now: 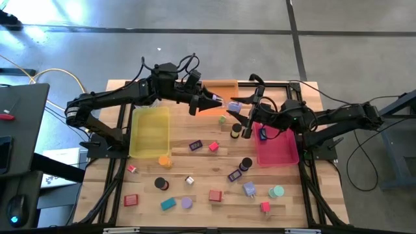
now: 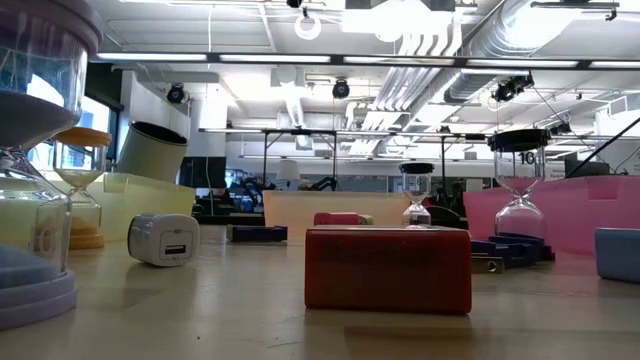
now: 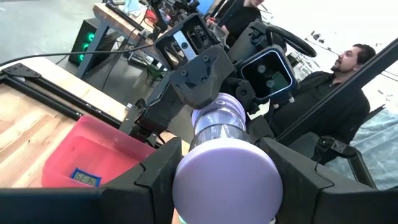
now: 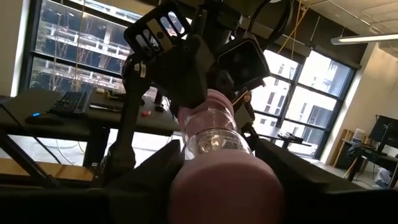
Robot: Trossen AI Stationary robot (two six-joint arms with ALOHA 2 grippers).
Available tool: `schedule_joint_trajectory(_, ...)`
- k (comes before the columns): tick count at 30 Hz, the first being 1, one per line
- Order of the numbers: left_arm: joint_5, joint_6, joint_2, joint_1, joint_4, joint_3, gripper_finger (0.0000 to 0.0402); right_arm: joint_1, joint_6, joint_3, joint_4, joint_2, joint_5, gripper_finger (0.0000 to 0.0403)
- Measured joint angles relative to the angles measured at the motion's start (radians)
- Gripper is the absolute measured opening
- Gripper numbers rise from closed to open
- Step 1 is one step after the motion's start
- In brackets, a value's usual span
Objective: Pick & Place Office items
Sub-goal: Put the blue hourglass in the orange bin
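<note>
A lavender hourglass [image 1: 234,104] hangs in the air over the table's far middle, between the orange tray [image 1: 220,86] and the pink tray [image 1: 276,148]. My left gripper [image 1: 220,102] comes at it from the left and is shut on one end. My right gripper [image 1: 244,109] comes from the right and is shut on the other end. Many small office items lie on the wood nearer the front, among them a red block [image 2: 388,268] and a white block [image 2: 165,238]. The low view shows neither gripper. My left gripper pinches the hourglass's lavender end cap [image 3: 224,186] between its two fingers [image 3: 149,180], one on each side of the cap. The fingers point level from the table's left, along the hourglass. The hourglass lies about level, clear of the table. My right gripper has the opposite end cap [image 4: 224,193] between its two fingers [image 4: 143,186], one on each side. It comes about level from the table's right, along the hourglass, facing my left gripper. The glass body [image 4: 214,142] spans the gap between the two grippers.
A yellow tray [image 1: 151,130] lies at the left with an orange piece [image 1: 165,160] at its near end. The pink tray holds a dark-blue piece [image 3: 84,177]. Loose blocks, cylinders and hourglasses cover the table's near half. A person [image 3: 336,93] sits beyond the table's right side.
</note>
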Motion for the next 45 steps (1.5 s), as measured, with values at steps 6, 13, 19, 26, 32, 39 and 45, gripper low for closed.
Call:
schedule_joint_trajectory(6, 0.000, -0.003, 0.000, -0.002, 0.002, 0.000, 0.0188, 0.001, 0.001, 0.000, 0.000, 0.000, 0.024, 0.0178)
schedule_joint_trajectory(13, -0.061, -0.022, 0.000, -0.003, 0.008, 0.000, 0.0256, 0.015, 0.030, 0.000, -0.041, 0.000, 0.055, 0.0178)
schedule_joint_trajectory(19, -0.068, -0.026, 0.000, 0.011, 0.001, 0.000, 0.0289, 0.015, 0.172, 0.000, -0.216, 0.000, 0.054, 0.0178)
schedule_joint_trajectory(26, -0.029, -0.012, -0.006, 0.024, -0.093, 0.000, 0.0292, 0.011, 0.330, 0.047, -0.498, -0.023, 0.051, 0.0178)
schedule_joint_trajectory(32, 0.013, -0.012, -0.016, 0.029, -0.194, 0.000, 0.0293, -0.068, 0.430, 0.258, -0.894, -0.013, 0.045, 0.0178)
schedule_joint_trajectory(39, 0.016, 0.057, -0.040, 0.044, -0.354, 0.000, 0.0294, -0.325, 0.567, 0.493, -1.141, 0.089, -0.287, 0.0178)
schedule_joint_trajectory(45, -0.069, 0.126, -0.069, 0.053, -0.556, 0.000, 0.0294, -0.530, 0.591, 0.565, -1.157, 0.257, -0.462, 0.0178)
